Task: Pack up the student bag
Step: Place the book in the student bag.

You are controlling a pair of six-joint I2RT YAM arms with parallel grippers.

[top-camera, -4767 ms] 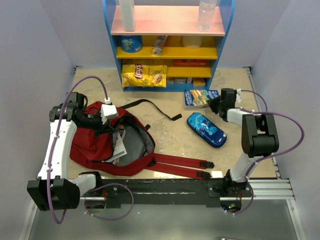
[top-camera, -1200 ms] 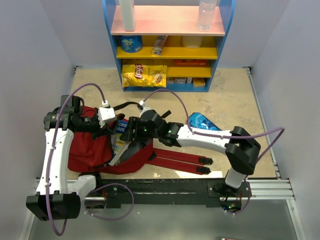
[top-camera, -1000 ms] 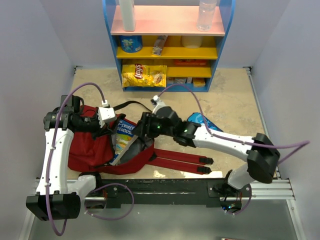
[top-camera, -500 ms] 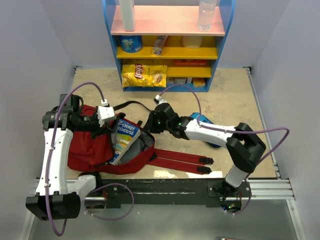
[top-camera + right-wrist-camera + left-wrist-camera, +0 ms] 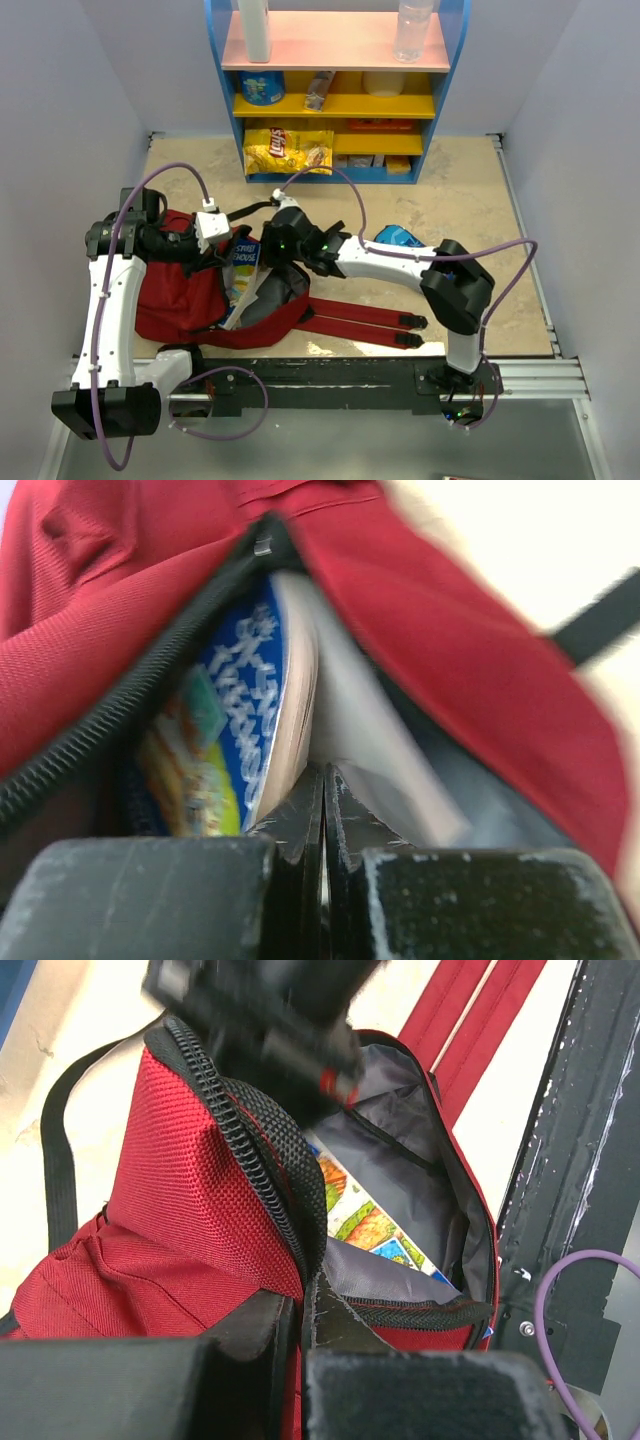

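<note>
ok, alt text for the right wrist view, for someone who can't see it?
The right gripper, its fingers shut together with nothing between them, points into the open mouth of the red student bag. A blue-covered book stands on edge inside, next to the bag's black zipper. The picture is slightly blurred.

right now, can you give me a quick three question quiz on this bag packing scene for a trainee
1. True or false: the left fingers are shut on the student bag's zipper rim.
2. Where is the colourful book? A on the shelf; B in the bag's mouth; C flat on the table.
3. Fill in: the right fingers are ___ (open/shut).
Key: 1 true; 2 B; 3 shut.
</note>
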